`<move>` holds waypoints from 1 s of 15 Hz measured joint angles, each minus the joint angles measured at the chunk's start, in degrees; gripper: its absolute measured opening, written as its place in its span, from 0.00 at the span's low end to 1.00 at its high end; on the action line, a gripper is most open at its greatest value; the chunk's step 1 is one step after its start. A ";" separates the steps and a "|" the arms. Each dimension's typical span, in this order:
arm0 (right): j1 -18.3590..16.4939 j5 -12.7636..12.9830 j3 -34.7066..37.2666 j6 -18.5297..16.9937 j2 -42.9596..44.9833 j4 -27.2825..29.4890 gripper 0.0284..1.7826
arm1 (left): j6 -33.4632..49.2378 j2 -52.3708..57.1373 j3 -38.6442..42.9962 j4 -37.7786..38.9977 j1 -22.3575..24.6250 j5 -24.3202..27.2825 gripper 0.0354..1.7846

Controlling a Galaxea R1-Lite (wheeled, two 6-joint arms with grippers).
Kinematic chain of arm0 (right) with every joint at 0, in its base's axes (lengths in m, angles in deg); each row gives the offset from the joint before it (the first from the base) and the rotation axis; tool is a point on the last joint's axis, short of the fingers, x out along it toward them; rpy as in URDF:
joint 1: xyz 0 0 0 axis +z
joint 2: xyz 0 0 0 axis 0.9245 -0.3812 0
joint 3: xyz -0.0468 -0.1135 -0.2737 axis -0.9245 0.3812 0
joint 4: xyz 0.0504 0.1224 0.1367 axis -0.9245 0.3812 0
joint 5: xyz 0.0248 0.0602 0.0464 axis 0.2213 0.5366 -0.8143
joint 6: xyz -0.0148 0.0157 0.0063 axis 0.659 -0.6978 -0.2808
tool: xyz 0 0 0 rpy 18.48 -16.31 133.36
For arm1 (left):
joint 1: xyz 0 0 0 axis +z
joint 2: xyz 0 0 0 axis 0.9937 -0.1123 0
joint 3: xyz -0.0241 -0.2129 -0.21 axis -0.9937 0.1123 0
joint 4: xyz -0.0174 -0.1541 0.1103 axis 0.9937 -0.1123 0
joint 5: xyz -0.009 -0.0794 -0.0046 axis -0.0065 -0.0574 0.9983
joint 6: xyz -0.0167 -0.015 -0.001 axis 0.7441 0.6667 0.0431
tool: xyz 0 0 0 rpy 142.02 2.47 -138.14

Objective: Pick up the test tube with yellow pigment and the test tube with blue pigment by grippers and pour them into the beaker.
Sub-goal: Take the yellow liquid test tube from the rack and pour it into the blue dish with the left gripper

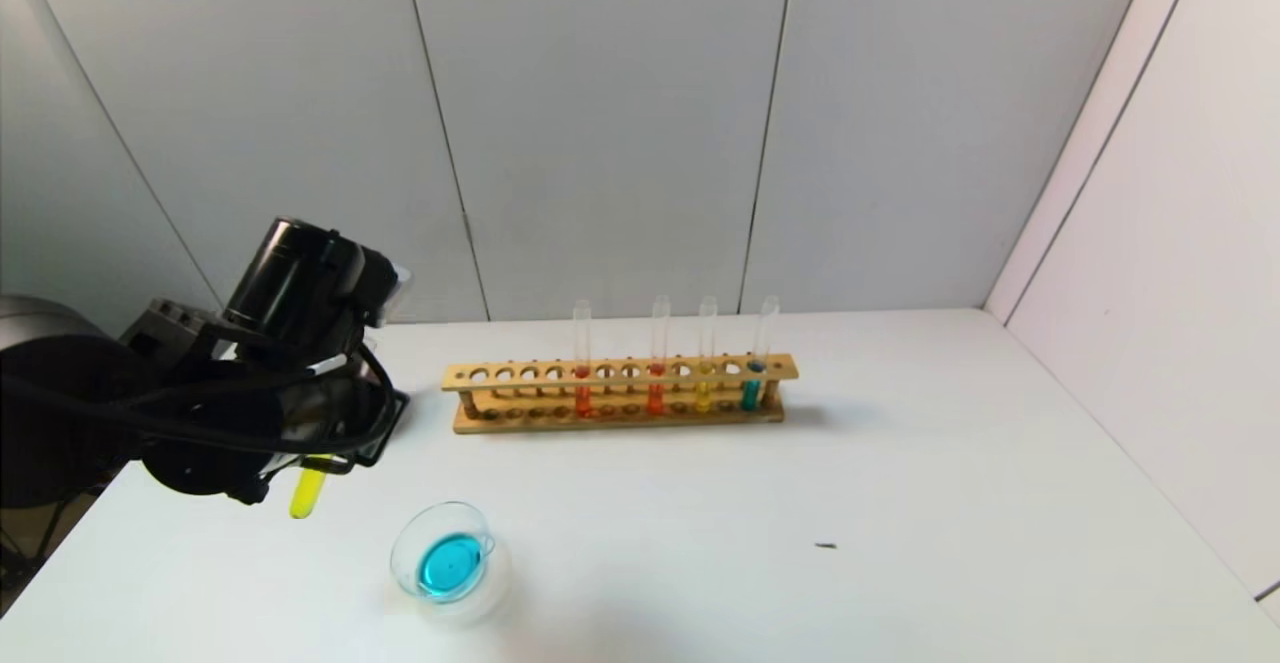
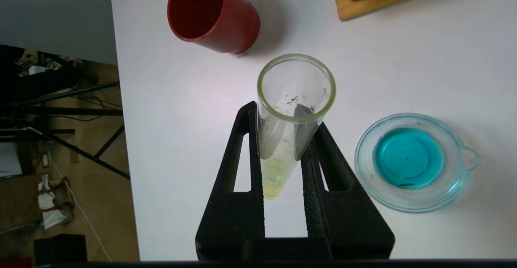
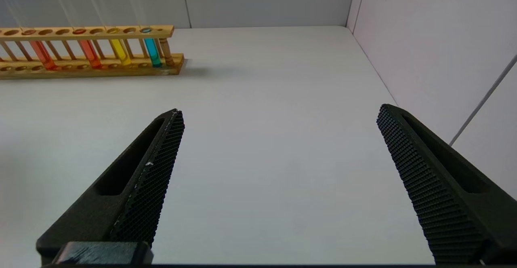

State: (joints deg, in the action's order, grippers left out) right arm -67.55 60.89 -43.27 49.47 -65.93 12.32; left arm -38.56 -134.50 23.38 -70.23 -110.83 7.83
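My left gripper [image 1: 330,435] is shut on the test tube with yellow pigment [image 1: 307,491] and holds it upright above the table, left of the beaker [image 1: 440,509]. In the left wrist view the tube [image 2: 278,146] sits between the black fingers [image 2: 242,150], open mouth up, with greenish-yellow liquid at its bottom. The beaker [image 2: 365,171] holds cyan-blue liquid. A test tube with blue pigment [image 1: 752,388] stands at the right end of the wooden rack [image 1: 620,413], also in the right wrist view [image 3: 152,51]. My right gripper [image 3: 279,112] is open and empty over bare table.
The rack also holds two orange-red tubes [image 1: 583,393] and an amber-yellow tube [image 1: 704,393]. A dark red cup [image 2: 214,13] stands near the table's left edge, beyond the held tube. A small dark speck [image 1: 825,546] lies on the table. Walls close the back and right.
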 joint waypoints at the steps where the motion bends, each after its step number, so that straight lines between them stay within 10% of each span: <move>1: 0.00 0.02 0.00 0.00 0.00 0.00 0.98 | -0.17 0.00 0.68 -0.05 0.02 0.02 0.16; 15: 0.02 0.02 0.00 0.00 0.00 0.02 0.98 | -18.74 -3.58 6.86 -0.33 -1.13 0.09 0.16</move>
State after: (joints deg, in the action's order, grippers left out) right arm -67.52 60.91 -43.27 49.47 -65.93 12.34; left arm -57.30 -138.08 30.25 -70.56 -111.97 7.92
